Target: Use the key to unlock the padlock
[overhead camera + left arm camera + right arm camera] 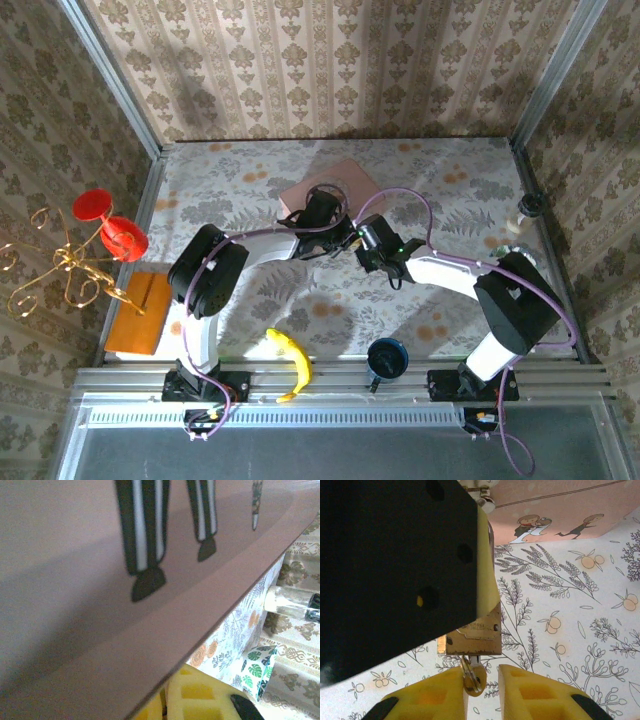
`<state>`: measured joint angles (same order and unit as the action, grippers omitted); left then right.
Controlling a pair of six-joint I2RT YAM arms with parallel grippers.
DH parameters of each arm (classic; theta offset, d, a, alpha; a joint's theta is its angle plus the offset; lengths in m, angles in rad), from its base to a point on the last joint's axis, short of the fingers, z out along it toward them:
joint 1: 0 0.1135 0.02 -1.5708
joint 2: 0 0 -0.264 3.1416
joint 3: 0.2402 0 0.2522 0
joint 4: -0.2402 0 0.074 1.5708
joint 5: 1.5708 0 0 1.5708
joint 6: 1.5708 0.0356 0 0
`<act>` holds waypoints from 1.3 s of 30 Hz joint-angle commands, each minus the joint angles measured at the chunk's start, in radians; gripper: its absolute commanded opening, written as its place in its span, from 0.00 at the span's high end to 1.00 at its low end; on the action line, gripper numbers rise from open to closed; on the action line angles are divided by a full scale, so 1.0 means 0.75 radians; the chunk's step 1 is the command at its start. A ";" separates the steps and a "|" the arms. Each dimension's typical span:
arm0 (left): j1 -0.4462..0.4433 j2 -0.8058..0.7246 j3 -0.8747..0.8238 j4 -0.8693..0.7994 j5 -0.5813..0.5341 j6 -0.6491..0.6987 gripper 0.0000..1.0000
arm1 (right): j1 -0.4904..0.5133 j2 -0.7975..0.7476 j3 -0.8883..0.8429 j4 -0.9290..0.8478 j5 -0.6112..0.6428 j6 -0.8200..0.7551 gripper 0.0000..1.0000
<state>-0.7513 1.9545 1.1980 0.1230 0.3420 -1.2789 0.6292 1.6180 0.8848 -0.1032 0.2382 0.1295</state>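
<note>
Top view: left claw [335,228] and right claw [357,242] meet nose to nose above the flower-print desk [450,190], just in front of the pink box [345,180]; the padlock is too small to make out there. Left wrist view: left claw [169,705] shows yellow foam fingers at the bottom edge, close under the box's smooth matt lid with printed striped legs. Right wrist view: padlock [475,635] is in the air above the desk, keyhole end down, its upper part clenched against the left claw's yellow pad. Key [472,677] sits in the keyhole, its bow hanging between the right claw's [482,680] yellow fingers [540,695], which stand apart either side, not clamped on it. Judgement: the padlock is small, stiff, flat-sided brass, smooth enough to twist in the foam, so hold it across the flat faces. The key is thin, hard and light: pinch the bow flat and turn gently, or the body rotates along with it
</note>
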 commanded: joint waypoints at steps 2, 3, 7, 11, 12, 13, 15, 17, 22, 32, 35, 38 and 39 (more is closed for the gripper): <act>-0.023 0.002 -0.017 -0.029 0.124 -0.054 1.00 | 0.016 0.064 0.041 0.056 0.076 -0.060 0.80; -0.022 0.004 -0.017 -0.028 0.126 -0.056 1.00 | 0.016 0.066 0.041 0.061 0.074 -0.063 0.82; -0.024 0.002 -0.022 -0.025 0.132 -0.054 1.00 | 0.016 0.080 0.059 0.051 0.061 -0.066 0.91; -0.023 -0.002 -0.035 -0.018 0.132 -0.056 1.00 | 0.014 0.079 0.052 0.053 0.025 -0.055 0.94; -0.023 -0.004 -0.040 -0.014 0.133 -0.058 1.00 | 0.009 0.073 0.048 0.056 0.009 -0.048 0.97; -0.023 -0.006 -0.046 -0.009 0.132 -0.058 1.00 | 0.002 0.067 0.042 0.054 -0.014 -0.039 1.00; -0.021 -0.010 -0.062 -0.001 0.133 -0.063 1.00 | -0.017 0.055 0.030 0.058 -0.065 -0.019 1.00; -0.019 -0.014 -0.073 0.009 0.135 -0.066 1.00 | -0.045 0.049 0.027 0.050 -0.142 0.004 1.00; -0.016 -0.018 -0.087 0.024 0.146 -0.070 1.00 | -0.093 0.030 0.017 0.052 -0.260 0.042 1.00; -0.017 -0.030 -0.102 0.045 0.155 -0.075 1.00 | -0.281 -0.020 -0.041 0.132 -0.667 0.140 1.00; -0.017 -0.029 -0.105 0.053 0.157 -0.078 1.00 | -0.336 0.006 -0.037 0.154 -0.817 0.186 1.00; -0.017 -0.029 -0.106 0.063 0.157 -0.083 1.00 | -0.386 0.043 -0.038 0.206 -0.971 0.242 1.00; -0.017 -0.029 -0.106 0.062 0.158 -0.082 1.00 | -0.407 0.059 -0.038 0.230 -1.024 0.268 1.00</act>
<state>-0.7410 1.9488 1.1488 0.2211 0.3485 -1.2827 0.3679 1.6382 0.8608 -0.0204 -0.3981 0.2535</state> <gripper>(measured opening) 0.058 0.046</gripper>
